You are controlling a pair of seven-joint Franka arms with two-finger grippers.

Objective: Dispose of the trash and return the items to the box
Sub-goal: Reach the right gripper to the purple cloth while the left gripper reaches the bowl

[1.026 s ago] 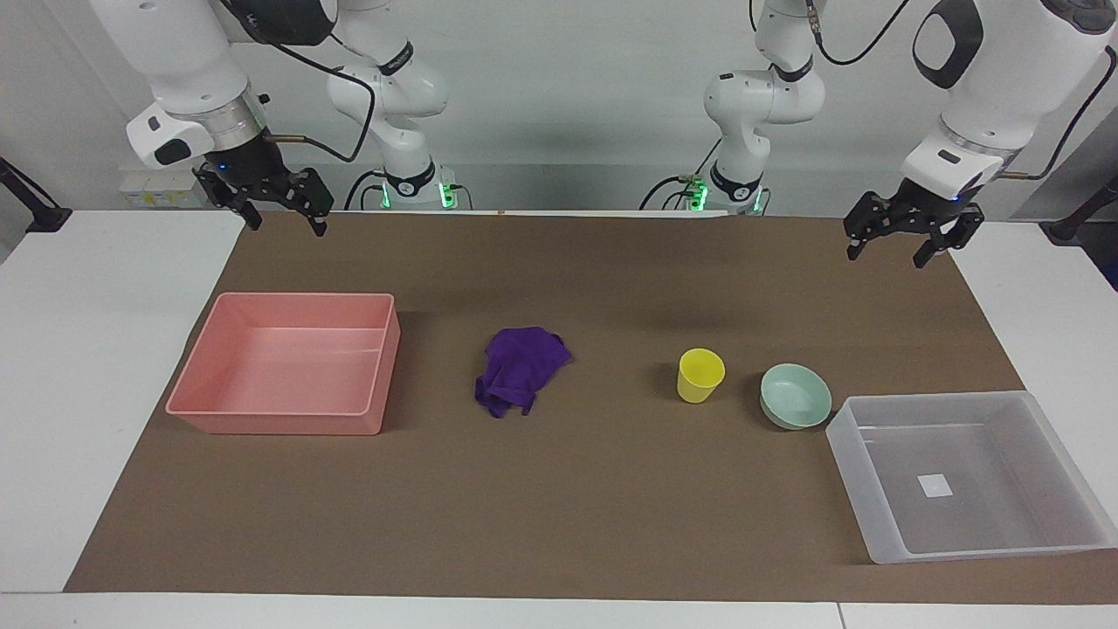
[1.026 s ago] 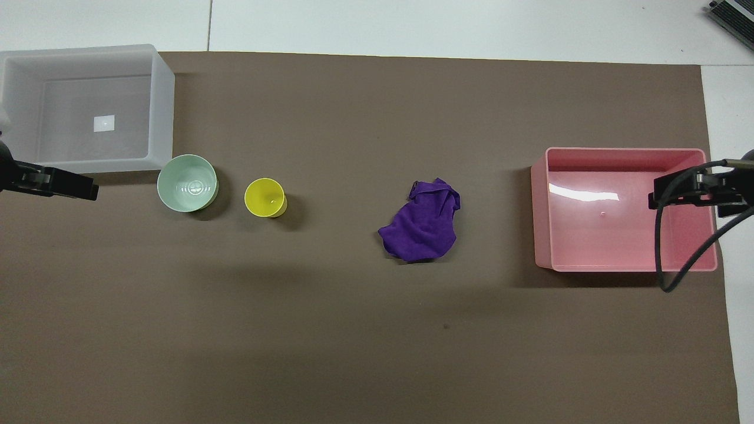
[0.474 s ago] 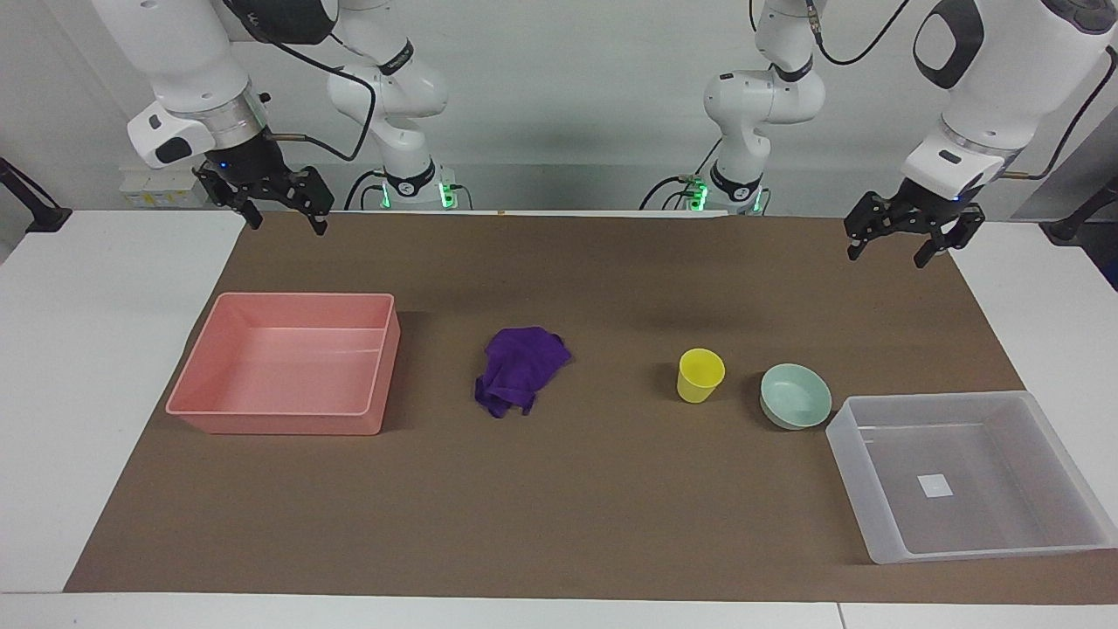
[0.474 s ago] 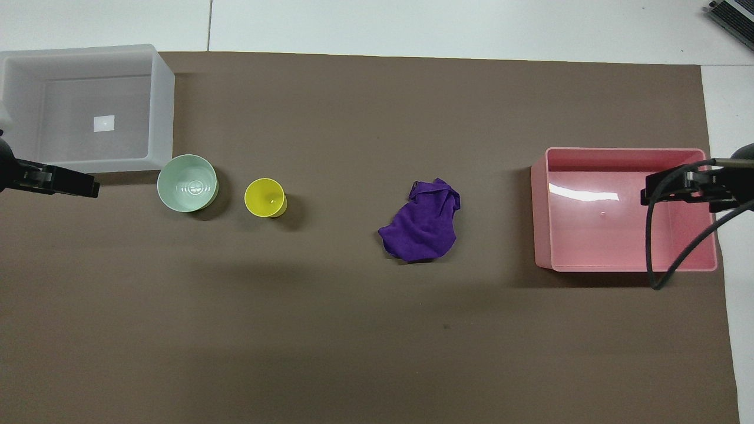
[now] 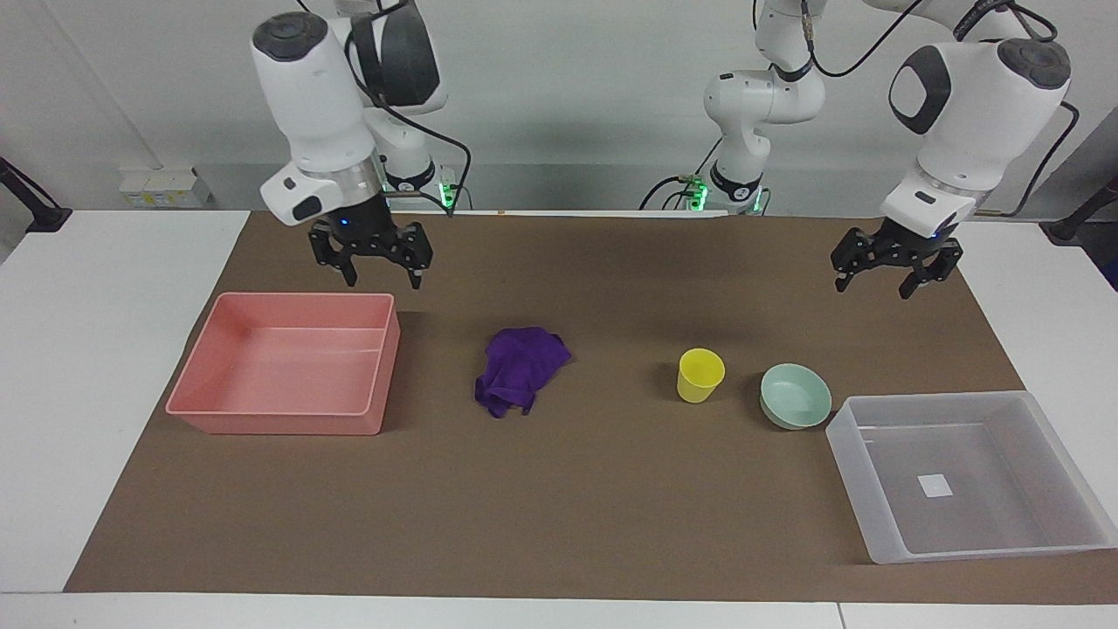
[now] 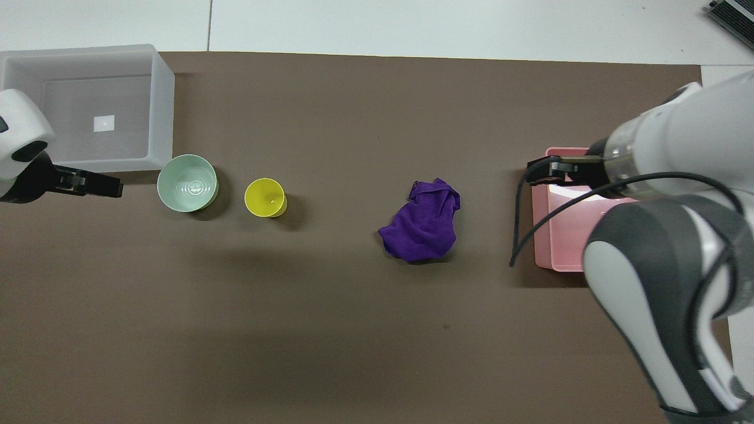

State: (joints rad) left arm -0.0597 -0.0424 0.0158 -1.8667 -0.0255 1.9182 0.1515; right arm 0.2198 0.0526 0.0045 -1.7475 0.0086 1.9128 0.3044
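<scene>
The purple rag (image 5: 521, 367) lies crumpled mid-mat, also in the overhead view (image 6: 421, 224). The yellow cup (image 5: 700, 375) (image 6: 265, 197) stands upright beside the mint bowl (image 5: 795, 396) (image 6: 187, 182). The translucent bin (image 5: 876, 489) (image 6: 160, 106) sits empty next to the bowl, at the left arm's end. My right gripper (image 5: 383, 278) (image 6: 539, 171) is open and empty, in the air over the edge of the pink tray (image 5: 279, 425) (image 6: 556, 247) that faces the rag. My left gripper (image 5: 872, 288) (image 6: 112, 188) is open and empty, raised over the mat beside the bowl and bin.
A brown mat (image 5: 611, 507) covers most of the white table (image 5: 96, 349). The pink tray is empty. The right arm's large body (image 6: 665, 247) hides much of the tray in the overhead view.
The right arm has swung in from the table's end toward the middle and now hangs over the tray's rag-side edge. The left gripper has shifted slightly toward the bowl and lower.
</scene>
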